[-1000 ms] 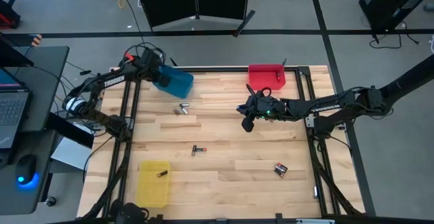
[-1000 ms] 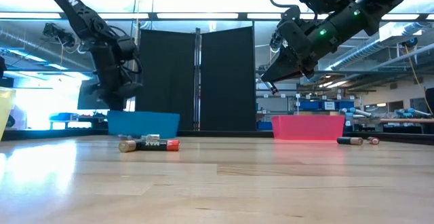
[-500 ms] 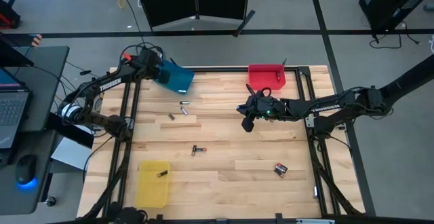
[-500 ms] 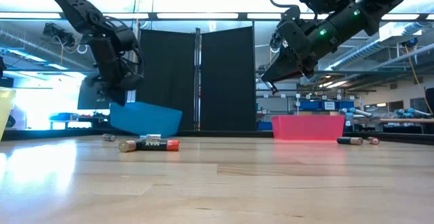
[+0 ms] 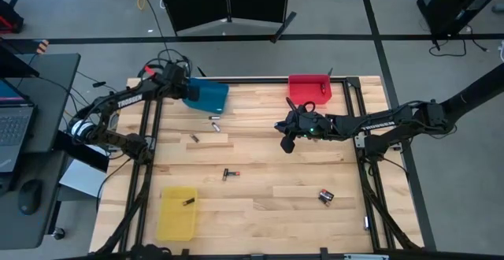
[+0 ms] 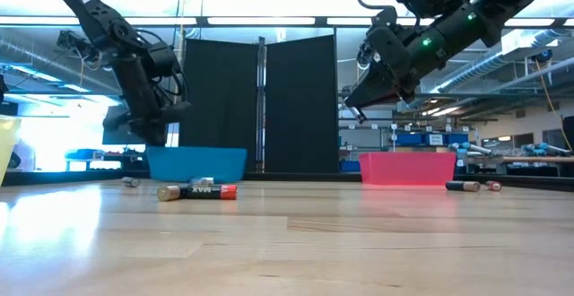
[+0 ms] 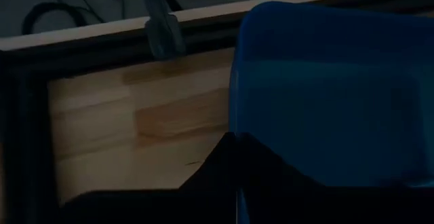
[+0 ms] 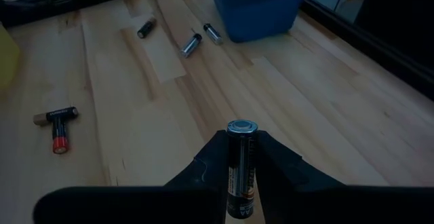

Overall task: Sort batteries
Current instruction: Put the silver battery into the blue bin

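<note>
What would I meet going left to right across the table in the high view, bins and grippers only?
Yellow bin → left gripper, gripping the blue bin's edge → blue bin → right gripper, holding a battery → red bin.

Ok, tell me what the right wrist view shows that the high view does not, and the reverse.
Only the right wrist view shows the right gripper shut on a black battery, end up. Only the high view shows the battery in the yellow bin, the red bin, and the left gripper at the blue bin. Both show the blue bin, three loose cells near it, and the crossed pair.
</note>
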Robot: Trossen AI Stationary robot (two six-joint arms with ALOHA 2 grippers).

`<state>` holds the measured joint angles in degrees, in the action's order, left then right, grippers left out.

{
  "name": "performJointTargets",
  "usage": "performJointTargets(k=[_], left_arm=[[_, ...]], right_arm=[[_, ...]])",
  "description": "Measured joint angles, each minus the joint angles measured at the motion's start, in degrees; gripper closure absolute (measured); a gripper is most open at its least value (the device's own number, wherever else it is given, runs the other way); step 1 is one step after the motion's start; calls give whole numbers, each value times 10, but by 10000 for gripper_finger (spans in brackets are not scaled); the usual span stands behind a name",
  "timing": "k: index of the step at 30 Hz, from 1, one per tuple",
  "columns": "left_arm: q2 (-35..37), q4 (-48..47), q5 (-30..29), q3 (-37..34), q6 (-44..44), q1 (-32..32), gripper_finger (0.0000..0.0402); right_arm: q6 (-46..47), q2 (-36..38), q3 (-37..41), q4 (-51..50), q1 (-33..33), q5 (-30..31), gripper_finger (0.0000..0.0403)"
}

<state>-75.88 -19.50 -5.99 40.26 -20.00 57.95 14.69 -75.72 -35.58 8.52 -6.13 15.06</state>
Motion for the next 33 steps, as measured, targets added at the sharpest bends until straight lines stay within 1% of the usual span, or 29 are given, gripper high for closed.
performJointTargets(k=[3,9,15,19,24,29,33], left_arm=[[0,20,4,-9,-18,0,388],[0,72,42,-22,-61,0,379],[0,79,53,-22,-61,0,360],[0,78,48,-22,-59,0,352],[0,80,48,-22,-30,0,329],[2,75,48,-7,3,0,287],[30,64,42,15,47,-3,262]], right_arm=[[1,0,0,0,0,0,342],[17,0,0,13,-12,0,342],[27,0,0,21,-34,-14,342],[26,0,0,22,-45,-28,342],[20,0,0,22,-49,-31,342],[17,0,0,25,-52,-34,342],[14,0,-17,20,-57,-47,342]])
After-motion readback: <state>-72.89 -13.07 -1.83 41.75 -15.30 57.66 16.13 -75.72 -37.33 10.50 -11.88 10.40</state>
